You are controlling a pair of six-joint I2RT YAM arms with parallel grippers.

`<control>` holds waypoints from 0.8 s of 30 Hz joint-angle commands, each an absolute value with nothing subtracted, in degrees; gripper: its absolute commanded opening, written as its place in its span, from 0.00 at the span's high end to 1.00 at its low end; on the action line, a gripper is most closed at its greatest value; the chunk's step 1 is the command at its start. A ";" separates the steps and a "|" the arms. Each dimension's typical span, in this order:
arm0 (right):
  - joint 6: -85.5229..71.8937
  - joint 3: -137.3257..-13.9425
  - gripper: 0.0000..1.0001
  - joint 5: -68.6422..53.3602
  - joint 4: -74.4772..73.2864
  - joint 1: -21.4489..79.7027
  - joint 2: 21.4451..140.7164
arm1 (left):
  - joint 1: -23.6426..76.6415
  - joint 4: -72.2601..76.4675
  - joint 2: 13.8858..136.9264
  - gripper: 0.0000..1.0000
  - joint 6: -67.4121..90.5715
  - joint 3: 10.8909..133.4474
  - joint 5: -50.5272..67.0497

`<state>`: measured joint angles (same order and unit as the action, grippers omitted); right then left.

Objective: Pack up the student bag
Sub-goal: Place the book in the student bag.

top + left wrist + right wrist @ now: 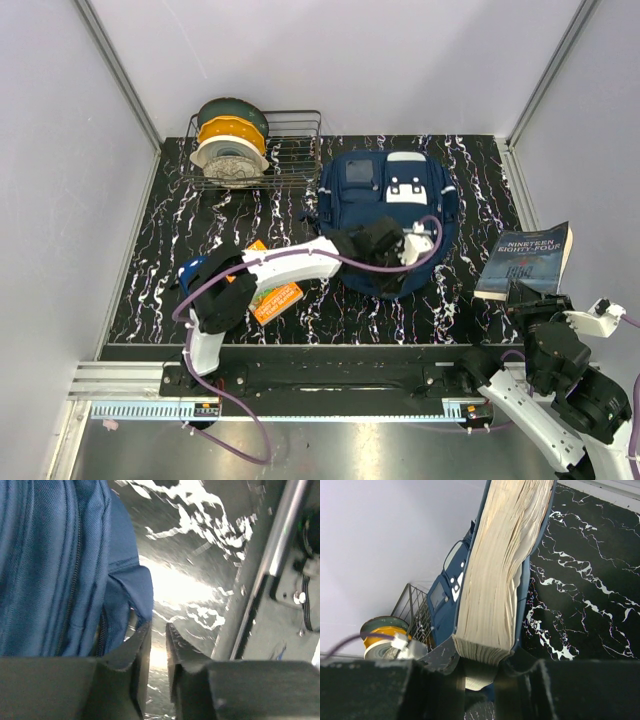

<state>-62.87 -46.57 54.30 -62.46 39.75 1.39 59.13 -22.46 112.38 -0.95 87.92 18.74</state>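
The student bag (390, 200), a navy backpack with white patches and a grey pocket panel, lies flat at the middle back of the table. My left gripper (392, 278) sits at the bag's near edge, shut to a thin slit. In the left wrist view the bag's blue fabric and zip (50, 565) lie just left of the left gripper (158, 630); nothing shows between its fingers. My right gripper (528, 298) is shut on a thick paperback book (525, 260), held upright above the table's right side. The right wrist view shows the book's page edge (505, 570) in the right gripper (482, 655), with the bag (445, 595) beyond.
A wire rack (300, 150) at the back left holds bowls and plates. An orange packet (272, 295) lies under the left arm. A metal rail (300, 380) runs along the table's near edge. Grey walls close in the table on three sides.
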 commanded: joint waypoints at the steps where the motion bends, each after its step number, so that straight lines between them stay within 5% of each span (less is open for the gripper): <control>1: -63.90 -47.29 0.99 56.60 -56.69 39.90 0.97 | 62.84 -16.96 107.32 0.66 3.87 84.11 20.76; 6: -63.81 -47.55 0.99 56.34 -56.86 39.81 0.97 | 62.67 -18.28 104.68 0.01 -1.04 86.39 12.41; 16: -65.13 -47.46 0.96 55.37 -57.74 39.81 0.70 | 61.79 -19.51 107.31 0.01 -18.26 91.57 -4.82; 24: -65.74 -47.55 0.95 55.19 -58.36 39.81 0.79 | 60.29 -19.61 110.21 0.01 -23.38 88.77 -5.27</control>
<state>-63.92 -46.54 53.74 -63.00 39.75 1.39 60.84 -21.41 109.78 -18.70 90.06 -2.24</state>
